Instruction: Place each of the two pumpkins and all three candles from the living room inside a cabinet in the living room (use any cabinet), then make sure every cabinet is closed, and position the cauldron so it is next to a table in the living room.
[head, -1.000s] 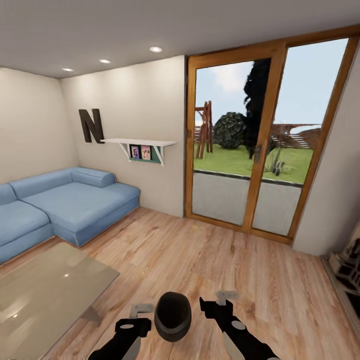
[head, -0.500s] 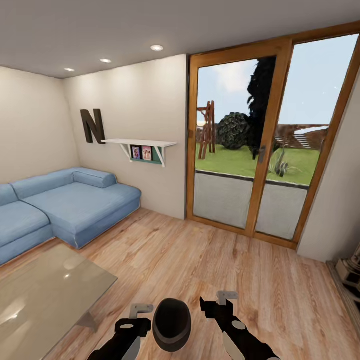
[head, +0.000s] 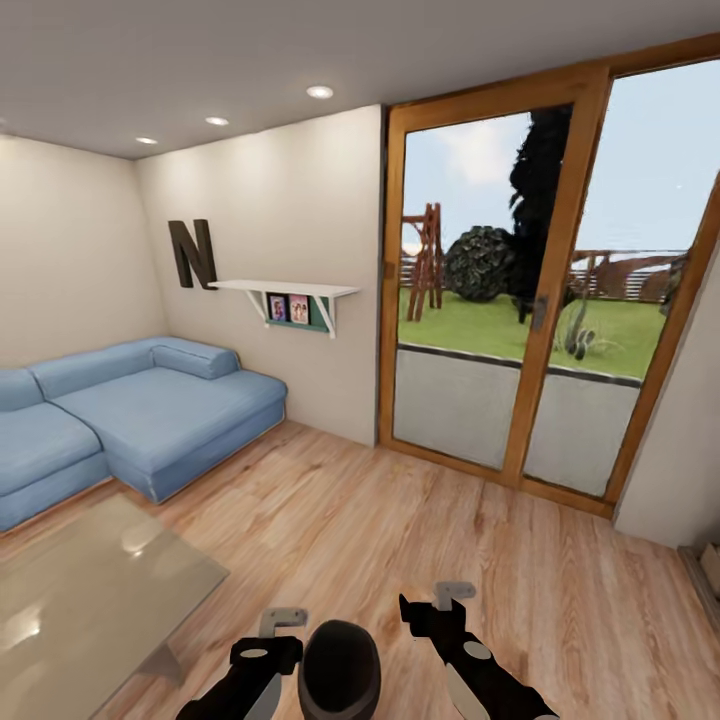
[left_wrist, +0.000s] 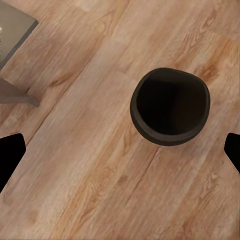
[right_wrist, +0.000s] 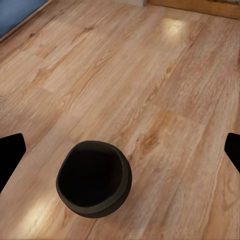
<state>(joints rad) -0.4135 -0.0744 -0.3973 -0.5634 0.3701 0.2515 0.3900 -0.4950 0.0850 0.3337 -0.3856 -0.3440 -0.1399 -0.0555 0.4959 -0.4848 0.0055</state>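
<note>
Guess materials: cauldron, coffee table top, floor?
Cauldron: matte black, no shine, maybe cast iron; can't tell. Coffee table top: glossy grey, mirrors ceiling lights, probably glass or lacquer. Floor: light wood planks with visible grain and a soft sheen.

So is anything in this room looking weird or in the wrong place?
Only the cauldron: a black pot sitting upright on the bare wood floor between the robot's two arms, near the corner of the coffee table. Nothing looks spilled, tipped or broken.
</note>
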